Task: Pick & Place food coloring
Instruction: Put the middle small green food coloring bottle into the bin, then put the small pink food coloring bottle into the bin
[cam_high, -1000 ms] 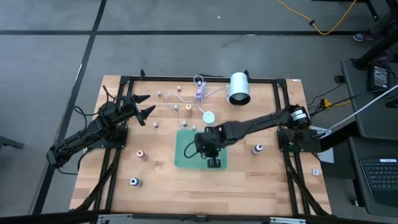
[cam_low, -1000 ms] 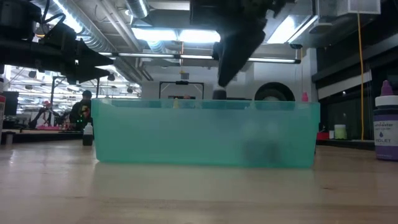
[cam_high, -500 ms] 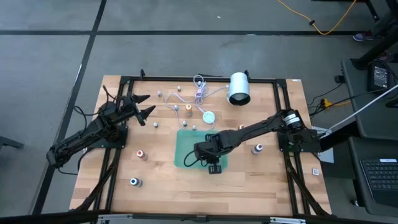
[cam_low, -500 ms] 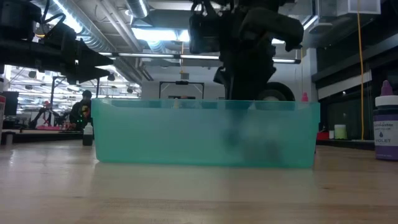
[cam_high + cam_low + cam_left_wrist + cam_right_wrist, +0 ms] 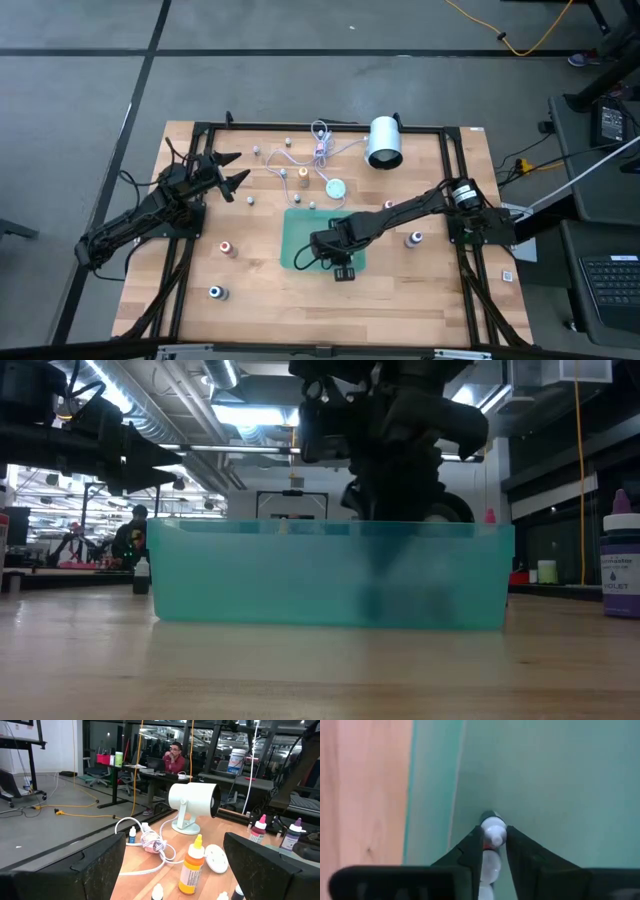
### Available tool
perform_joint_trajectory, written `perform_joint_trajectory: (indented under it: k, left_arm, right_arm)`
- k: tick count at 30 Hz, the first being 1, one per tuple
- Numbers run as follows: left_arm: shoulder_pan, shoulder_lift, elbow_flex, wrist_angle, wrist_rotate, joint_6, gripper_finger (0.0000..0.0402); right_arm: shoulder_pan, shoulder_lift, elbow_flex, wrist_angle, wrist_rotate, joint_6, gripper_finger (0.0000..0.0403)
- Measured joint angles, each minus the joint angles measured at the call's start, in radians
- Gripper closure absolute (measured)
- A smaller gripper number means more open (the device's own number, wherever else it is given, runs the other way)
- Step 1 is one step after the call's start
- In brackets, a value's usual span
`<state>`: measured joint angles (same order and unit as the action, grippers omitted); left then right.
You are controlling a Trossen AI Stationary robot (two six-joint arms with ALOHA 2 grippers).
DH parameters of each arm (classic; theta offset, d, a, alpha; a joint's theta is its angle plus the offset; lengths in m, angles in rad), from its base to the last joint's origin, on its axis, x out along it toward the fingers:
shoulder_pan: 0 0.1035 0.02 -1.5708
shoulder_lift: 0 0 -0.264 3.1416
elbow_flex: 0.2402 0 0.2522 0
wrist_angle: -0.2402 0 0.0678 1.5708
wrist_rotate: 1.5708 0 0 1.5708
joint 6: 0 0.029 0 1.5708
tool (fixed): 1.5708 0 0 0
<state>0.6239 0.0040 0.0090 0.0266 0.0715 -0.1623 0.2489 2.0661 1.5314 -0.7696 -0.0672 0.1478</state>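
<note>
My right gripper (image 5: 333, 247) reaches down into the green tray (image 5: 296, 232) at mid-table and is shut on a tiny whitish food coloring bottle (image 5: 493, 834). In the low view its fingers (image 5: 392, 535) dip behind the tray's translucent wall (image 5: 250, 575). Other food coloring bottles stand upright on the wood: a red-topped one (image 5: 228, 248), a blue one (image 5: 215, 293), a violet one (image 5: 414, 239) and an orange one (image 5: 303, 178). My left gripper (image 5: 232, 170) waits open and level at the far left, touching nothing. My right gripper pinches the small bottle between its two fingers (image 5: 474, 846), which come steeply from above. The bottle's pale rounded end (image 5: 494, 826) shows at the fingertips, over the tray's floor. Whether that end rests on the floor, I cannot tell.
A large white cylinder lamp (image 5: 384, 142), a white round disc (image 5: 335, 187) and a coiled white cable (image 5: 321, 148) lie at the back. Several tiny bottles stand near them (image 5: 281, 172). Black frame rails (image 5: 186, 260) run along the table's sides.
My right gripper has gone down into the green tray with the bottle, shifting slightly toward the table's near edge. In the low view its fingers now sit behind the tray wall, where a second ago they hung above the rim.
</note>
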Motion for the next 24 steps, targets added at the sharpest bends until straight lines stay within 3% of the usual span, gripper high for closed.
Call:
perform_joint_trajectory:
  k: [8,24]
  left_arm:
    - [0.000,0.000,0.000,0.000,0.000,0.000,0.0068]
    - [0.000,0.000,0.000,0.000,0.000,0.000,0.0068]
  right_arm:
    - [0.001,-0.015,0.002,-0.011,-0.016,-0.006,0.0275]
    - [-0.017,-0.018,0.212,-0.173,0.006,-0.075,0.0271]
